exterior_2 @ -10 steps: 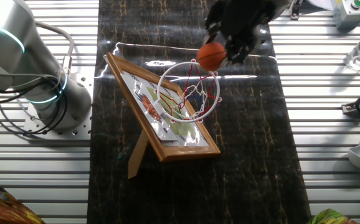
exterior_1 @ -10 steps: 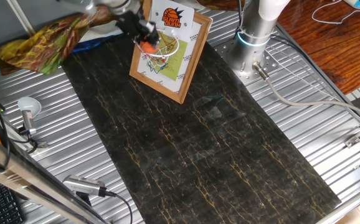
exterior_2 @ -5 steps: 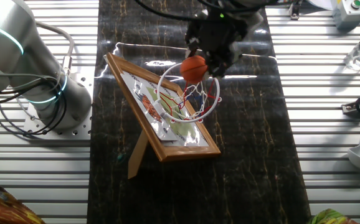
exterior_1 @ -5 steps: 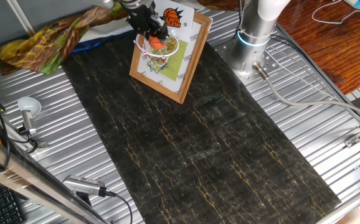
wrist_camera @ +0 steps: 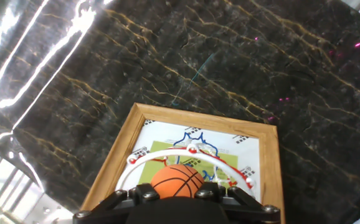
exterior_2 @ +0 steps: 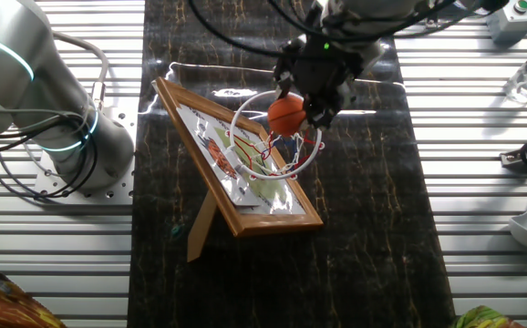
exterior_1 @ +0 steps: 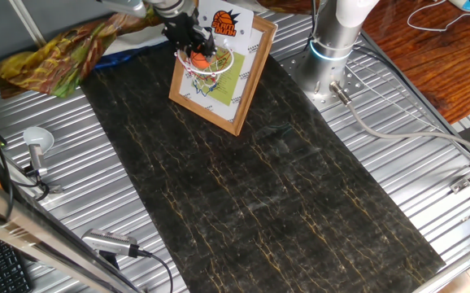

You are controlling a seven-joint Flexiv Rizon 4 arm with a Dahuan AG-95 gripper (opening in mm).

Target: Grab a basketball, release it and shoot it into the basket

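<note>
The basketball (exterior_2: 287, 114) is a small orange ball with dark seams, held between my gripper's (exterior_2: 311, 89) fingers. It hangs just over the white hoop (exterior_2: 277, 146) with its red, white and blue net. The hoop is fixed to a wood-framed backboard (exterior_2: 245, 214) that leans back on a stand. In the hand view the basketball (wrist_camera: 177, 180) sits between the two black fingers (wrist_camera: 136, 198), right above the hoop's rim (wrist_camera: 189, 153) and the backboard (wrist_camera: 114, 165). In the one fixed view the gripper (exterior_1: 188, 37) holds the ball (exterior_1: 201, 59) at the hoop (exterior_1: 212, 65).
The backboard stands on a black marbled mat (exterior_1: 259, 187) over a ribbed metal table. The arm's base (exterior_1: 332, 41) is to the right of the backboard. A crumpled colourful bag (exterior_1: 56, 53) lies at the far left. A metal ladle (exterior_1: 36, 142) and cables lie at the table's sides.
The gripper has carried the ball from beside the hoop's outer rim to over its middle, then lowered it slightly towards the net. The ball stays in the fingers.
</note>
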